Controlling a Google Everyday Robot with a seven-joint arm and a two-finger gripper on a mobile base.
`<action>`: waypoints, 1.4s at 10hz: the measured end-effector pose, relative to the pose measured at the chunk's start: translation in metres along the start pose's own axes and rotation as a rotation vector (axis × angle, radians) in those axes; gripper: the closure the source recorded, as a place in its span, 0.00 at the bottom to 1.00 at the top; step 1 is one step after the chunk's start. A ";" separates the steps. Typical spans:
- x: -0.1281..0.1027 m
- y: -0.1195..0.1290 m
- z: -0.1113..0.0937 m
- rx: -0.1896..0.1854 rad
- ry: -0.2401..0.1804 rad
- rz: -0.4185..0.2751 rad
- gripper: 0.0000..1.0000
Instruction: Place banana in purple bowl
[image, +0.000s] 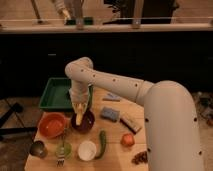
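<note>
The purple bowl (88, 124) stands on the wooden table, right of the orange bowl (51, 125). My gripper (78, 112) hangs straight down over the purple bowl's left half. It is shut on the banana (79, 119), a pale-yellow stub that points down from between the fingers, with its lower end at about rim level inside the bowl. The arm reaches in from the right and bends down at the wrist.
A green tray (56, 95) lies behind the bowls. In front are a white bowl (86, 150), a long green vegetable (102, 143), a small green dish with a utensil (63, 149) and a metal cup (38, 148). Blue sponges (109, 114), a red fruit (128, 140) and grapes (140, 158) lie to the right.
</note>
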 end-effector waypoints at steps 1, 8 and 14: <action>0.000 0.000 0.002 0.001 -0.004 0.001 1.00; -0.003 0.005 0.006 0.007 -0.013 0.012 0.97; -0.003 0.006 0.006 0.007 -0.013 0.014 0.97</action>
